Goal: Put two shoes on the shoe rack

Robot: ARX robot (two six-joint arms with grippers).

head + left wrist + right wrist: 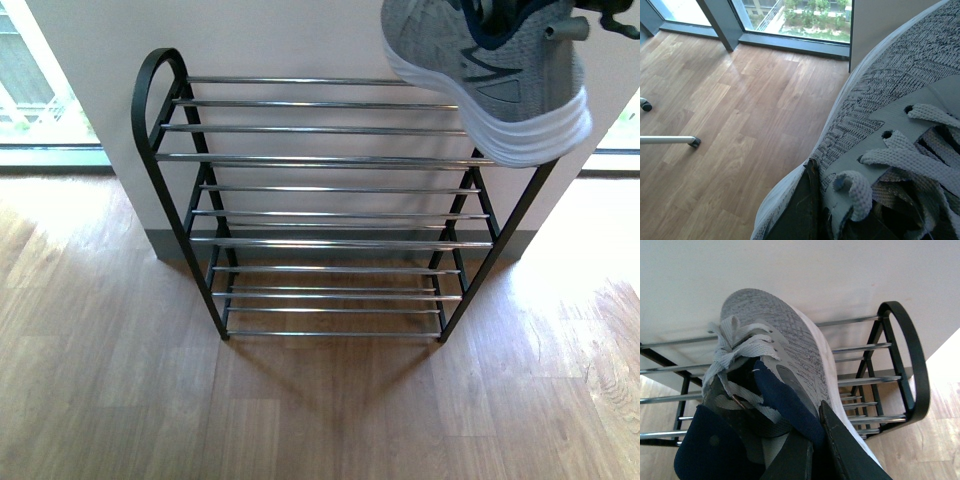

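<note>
Right gripper (816, 442) was clamped on collar of right-arm shoe (495, 80): one black finger outside side wall, other inside against navy lining. Shoe hung tilted, white sole edge toward front camera, over right end of top tier of shoe rack (320, 160); contact with bars I could not tell. Left gripper (810, 210) gripped collar of left-arm shoe (880, 100), laces up, held above wooden floor (730, 125) near window (800, 20).
</note>
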